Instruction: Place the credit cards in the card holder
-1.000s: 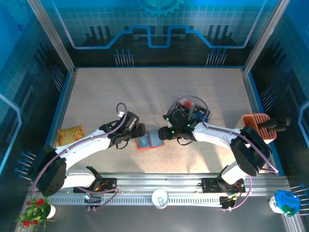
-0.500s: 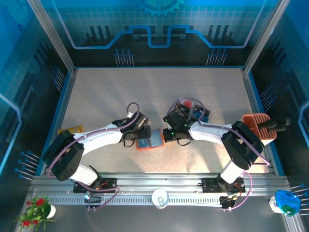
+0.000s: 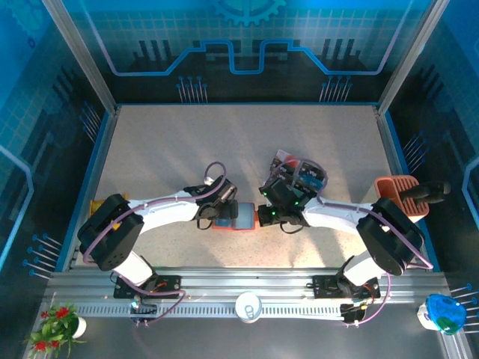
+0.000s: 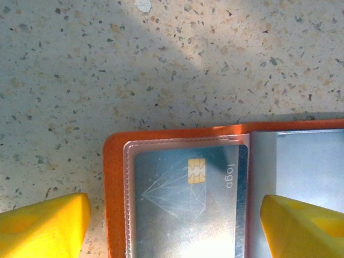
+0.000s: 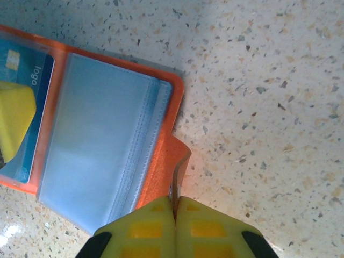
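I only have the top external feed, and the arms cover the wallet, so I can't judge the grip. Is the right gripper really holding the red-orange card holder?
Observer: Yes. In the right wrist view the right gripper is pinched shut on the snap tab of the red-orange folding card holder.
Operator: Is a card inside?
Observer: One. The left wrist view shows a blue-grey card with a gold chip under the clear pocket of one panel.
Operator: And the left gripper?
Observer: The left gripper is open. One of its yellow fingers is outside the holder's edge, the other over the grey inner pockets.
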Tool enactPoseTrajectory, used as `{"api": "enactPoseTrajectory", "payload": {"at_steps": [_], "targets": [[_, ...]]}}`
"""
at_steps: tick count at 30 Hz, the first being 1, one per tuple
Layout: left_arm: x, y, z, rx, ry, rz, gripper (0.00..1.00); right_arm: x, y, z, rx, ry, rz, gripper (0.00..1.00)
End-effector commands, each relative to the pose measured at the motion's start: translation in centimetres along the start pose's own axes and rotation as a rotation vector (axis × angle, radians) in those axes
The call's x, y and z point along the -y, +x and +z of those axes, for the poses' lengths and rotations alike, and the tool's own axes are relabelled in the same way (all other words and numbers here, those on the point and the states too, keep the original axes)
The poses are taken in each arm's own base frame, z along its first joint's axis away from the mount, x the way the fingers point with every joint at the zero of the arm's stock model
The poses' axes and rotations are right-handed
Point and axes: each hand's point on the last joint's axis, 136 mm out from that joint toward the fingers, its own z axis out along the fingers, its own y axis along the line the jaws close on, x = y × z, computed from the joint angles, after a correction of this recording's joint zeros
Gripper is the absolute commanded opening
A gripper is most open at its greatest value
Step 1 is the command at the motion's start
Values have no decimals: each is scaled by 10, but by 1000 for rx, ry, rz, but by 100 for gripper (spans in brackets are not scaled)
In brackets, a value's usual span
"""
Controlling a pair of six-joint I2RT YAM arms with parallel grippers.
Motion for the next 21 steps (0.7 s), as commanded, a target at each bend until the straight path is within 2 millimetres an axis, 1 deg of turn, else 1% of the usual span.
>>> {"api": "enactPoseTrajectory", "payload": {"at_steps": [1,9,21], "targets": [[-2,3,6,5,-21,25,84,-5,1,-3,20,-19,20,0],[-6,10,12,0,-35,51,84,-7,4,-1,16,-26,28,0],[-25,14,15,-1,-125,60,84,-4,6,-2,17,-16,35,0]]}}
